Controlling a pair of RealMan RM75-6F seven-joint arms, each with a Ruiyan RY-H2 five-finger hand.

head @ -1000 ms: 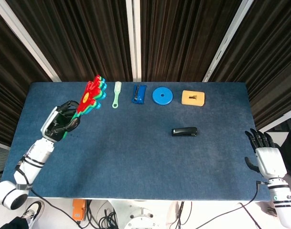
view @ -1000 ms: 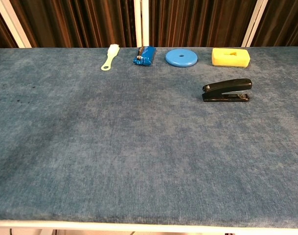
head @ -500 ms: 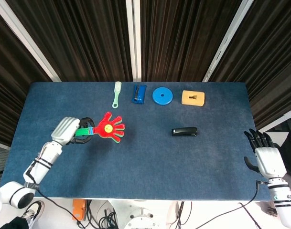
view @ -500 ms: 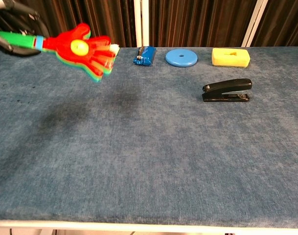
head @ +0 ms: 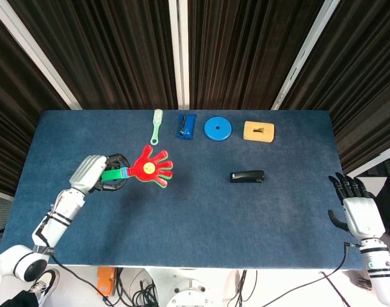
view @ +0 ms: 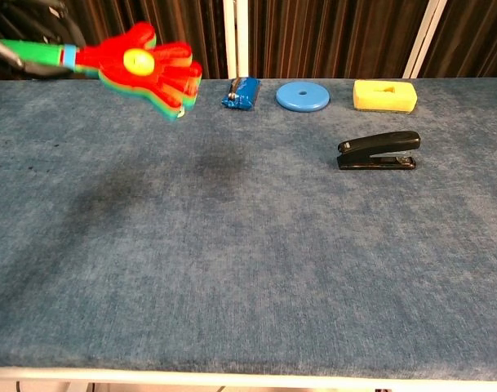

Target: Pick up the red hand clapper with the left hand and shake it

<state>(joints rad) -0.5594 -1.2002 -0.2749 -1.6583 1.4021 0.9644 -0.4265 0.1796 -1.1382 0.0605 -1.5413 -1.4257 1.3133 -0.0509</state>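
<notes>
Above the left part of the blue table (head: 182,217), the left hand (head: 92,173) holds the red hand clapper (head: 151,167) clear of the cloth by its green handle (head: 113,173), fingers wrapped round it. The clapper's long axis runs roughly level, palm pointing toward the table's middle. The right hand (head: 360,214), well apart, hovers with fingers spread, holding nothing.

Open cloth (head: 182,217) before stapler (head: 247,176), seemingly.
</notes>
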